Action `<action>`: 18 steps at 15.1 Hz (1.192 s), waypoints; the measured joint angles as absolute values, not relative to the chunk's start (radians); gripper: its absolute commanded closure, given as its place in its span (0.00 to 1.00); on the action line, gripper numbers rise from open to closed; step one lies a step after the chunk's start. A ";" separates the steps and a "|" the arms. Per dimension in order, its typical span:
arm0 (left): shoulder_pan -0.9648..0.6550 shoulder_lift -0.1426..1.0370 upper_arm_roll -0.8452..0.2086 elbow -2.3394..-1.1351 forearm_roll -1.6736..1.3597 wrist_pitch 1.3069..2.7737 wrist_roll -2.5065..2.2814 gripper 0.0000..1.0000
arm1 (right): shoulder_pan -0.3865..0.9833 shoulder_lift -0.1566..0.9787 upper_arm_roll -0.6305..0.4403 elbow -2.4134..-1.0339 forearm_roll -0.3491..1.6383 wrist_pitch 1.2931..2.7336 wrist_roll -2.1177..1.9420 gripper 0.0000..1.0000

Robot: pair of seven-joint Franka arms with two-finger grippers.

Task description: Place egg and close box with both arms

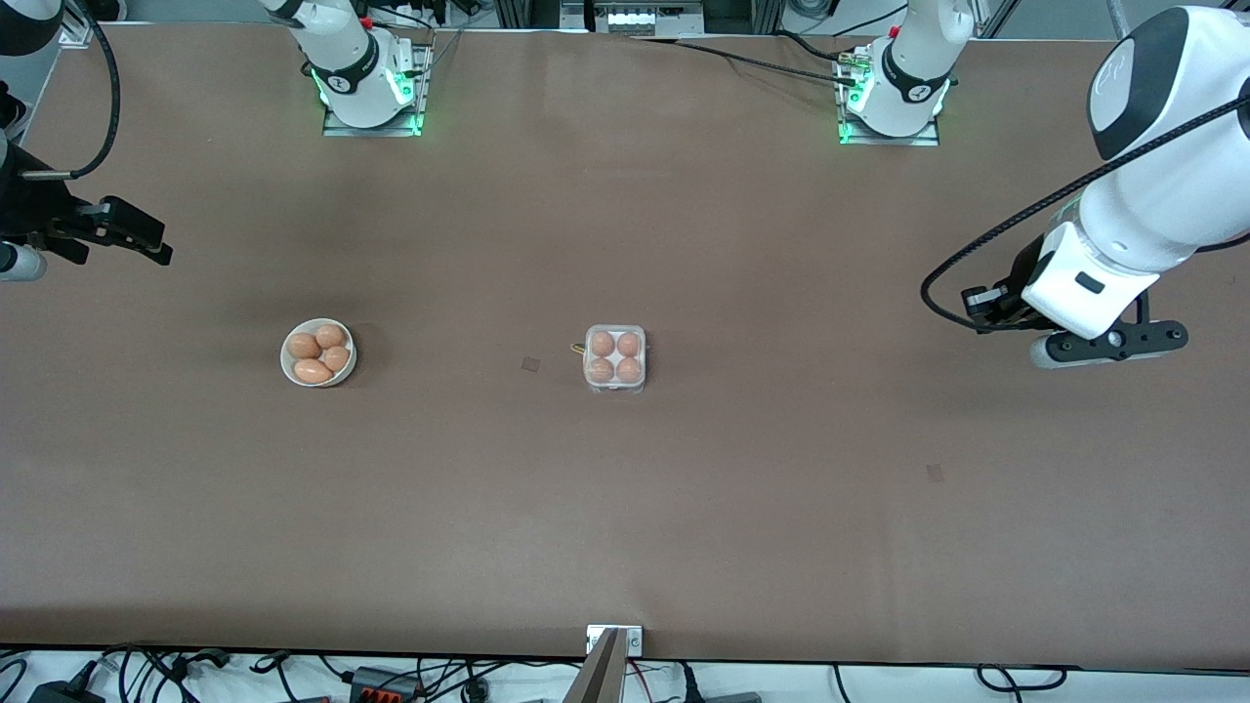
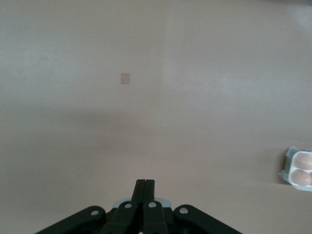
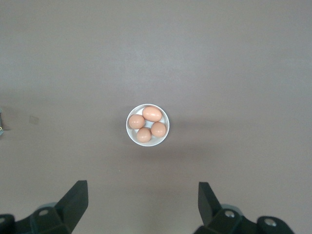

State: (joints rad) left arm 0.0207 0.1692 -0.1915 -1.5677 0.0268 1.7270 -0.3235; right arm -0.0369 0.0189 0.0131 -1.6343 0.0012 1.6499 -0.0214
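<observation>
Egg carton, small and square, white tray under a clear plastic lid [image 1: 614,358], sits mid-desk [image 1: 684,508] holding four brown eggs. Left gripper [image 2: 145,184] hangs with fingers closed; right gripper [image 3: 141,197], fingers spread, hovers above the round white bowl [image 3: 147,124]. An unlatched lid might spring open.

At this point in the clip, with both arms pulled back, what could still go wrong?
1. The box holds four eggs and its clear lid looks down, but whether it has latched cannot be told; it might spring open.
2. The bowl has four loose eggs heaped in it; a nudge could roll one out.
3. The left hand is shut and raised over bare table at its arm's end, the right hand open, high above the bowl; a careless descent could hit the eggs.
</observation>
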 measured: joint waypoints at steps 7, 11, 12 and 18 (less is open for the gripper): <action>0.075 0.145 -0.193 -1.602 0.027 1.735 -0.207 1.00 | -0.043 0.019 0.013 -1.634 0.001 1.650 -0.021 0.00; 0.098 0.132 -0.194 -1.610 0.027 1.734 -0.196 0.92 | -0.046 0.019 0.013 -1.634 0.001 1.650 -0.021 0.00; 0.099 0.126 -0.194 -1.615 0.027 1.734 -0.196 0.86 | -0.046 0.019 0.013 -1.634 0.001 1.650 -0.021 0.00; 0.100 0.120 -0.198 -1.619 0.027 1.734 -0.197 0.00 | -0.046 0.019 0.013 -1.635 0.001 1.650 -0.021 0.00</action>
State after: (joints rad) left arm 0.1001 0.1200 -0.1978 -1.6191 0.0268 1.7345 -0.1966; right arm -0.0462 0.0189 0.0131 -1.6346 0.0012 1.6497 -0.0215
